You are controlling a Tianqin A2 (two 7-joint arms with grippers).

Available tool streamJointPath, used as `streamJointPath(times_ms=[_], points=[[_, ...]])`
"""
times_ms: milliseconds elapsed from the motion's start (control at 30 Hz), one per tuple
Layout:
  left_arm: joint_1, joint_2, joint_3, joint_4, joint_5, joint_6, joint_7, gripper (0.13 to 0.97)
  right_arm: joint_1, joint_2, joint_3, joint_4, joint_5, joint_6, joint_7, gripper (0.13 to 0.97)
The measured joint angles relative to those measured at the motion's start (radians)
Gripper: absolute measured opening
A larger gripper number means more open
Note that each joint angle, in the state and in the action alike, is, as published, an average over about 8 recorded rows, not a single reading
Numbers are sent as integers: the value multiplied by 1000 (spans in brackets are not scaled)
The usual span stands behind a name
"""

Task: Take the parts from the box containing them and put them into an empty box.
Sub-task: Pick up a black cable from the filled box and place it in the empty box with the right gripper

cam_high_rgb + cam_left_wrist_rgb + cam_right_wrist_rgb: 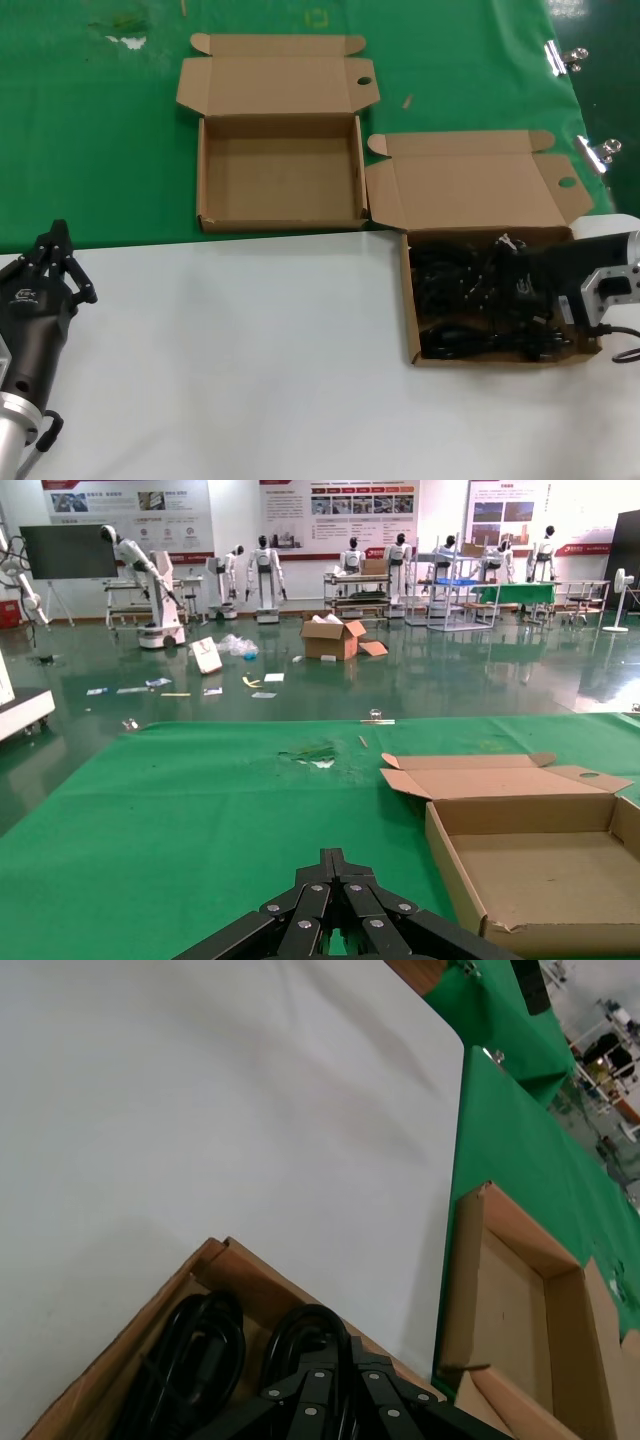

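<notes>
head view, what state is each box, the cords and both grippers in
Empty box: lid flap open, floor bare.
Full box: lid flap open, packed with cords.
Cords: tangled, all inside the full box.
Right gripper: down in the full box, fingers shut among the cords.
Left gripper: shut, idle over the white table.

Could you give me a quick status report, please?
Right gripper down in the full box among cords. Left gripper idle, shut. Empty box bare.
</notes>
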Motion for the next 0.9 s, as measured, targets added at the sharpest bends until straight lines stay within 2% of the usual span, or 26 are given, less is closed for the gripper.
streamJointPath(times_ms=[100, 600, 900], points=[[0, 0, 0, 0, 0, 0, 0, 140, -6, 14, -2, 37, -4, 4, 38, 150], [0, 0, 0, 0, 0, 0, 0, 140, -47, 96, -4, 321, -2, 27, 307, 146], [0, 0, 0, 0, 0, 0, 0, 140, -49, 106, -2, 440, 10, 48, 400, 146]])
